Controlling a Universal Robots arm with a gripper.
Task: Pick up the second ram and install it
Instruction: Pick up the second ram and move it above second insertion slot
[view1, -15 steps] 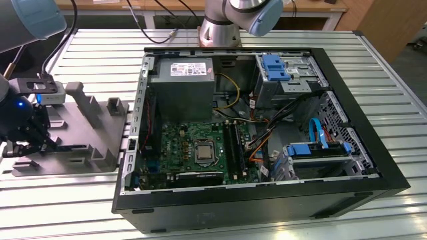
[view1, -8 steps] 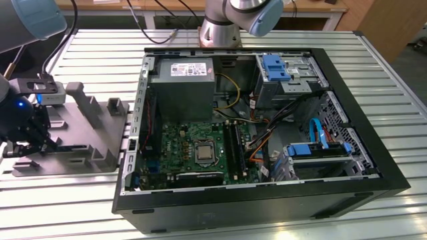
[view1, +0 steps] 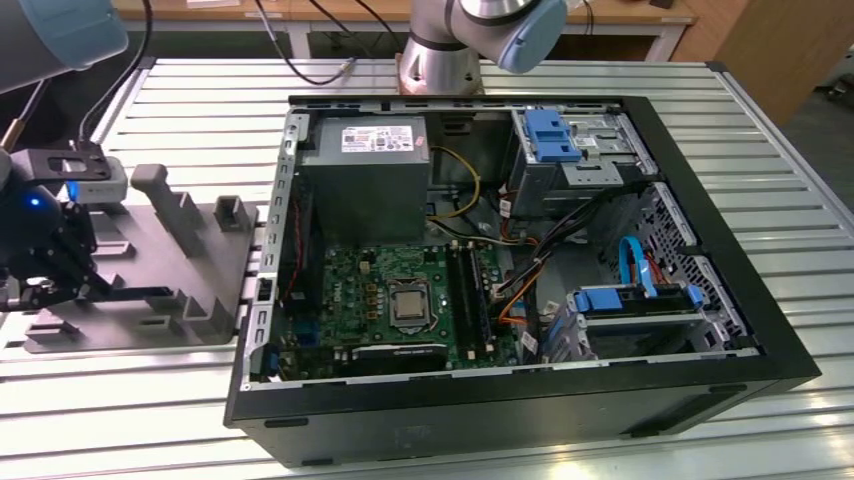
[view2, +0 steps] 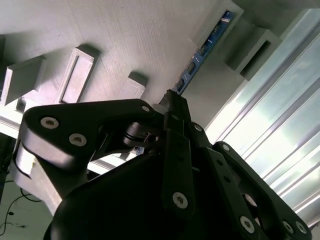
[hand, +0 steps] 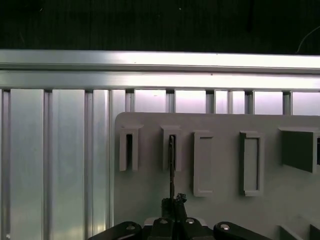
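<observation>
Down at the grey holder block (view1: 200, 325) on the exterior view's left, well apart from the open computer case (view1: 534, 405). Seeing the gripper (view1: 56, 290) low over that block, with jaws drawn narrow and, by the look of both wrist views, pinched near the middle of the second ram (view2: 202, 50). Catching that stick edge-on in the first wrist view (hand: 171, 165), thin and upright, running away from the gripper (hand: 172, 201) with its far end tucked into 1 of the block's upright slots. So: held near the middle, seated in the holder at the far end, not yet lifted clear. Plenty to worry about here. Gripping near the middle, with board to both sides of the jaws, still risks a pivot or a slip once the weight comes free. Pulling off at any tilt risks binding the far end in its slot and dragging the holder along. Then, carrying it across to the black slot rails (view1: 467, 290) on the board, risking a snag on the case wall or the loose cables beside them, and a crooked seating if the stick has swung in the grip.
</observation>
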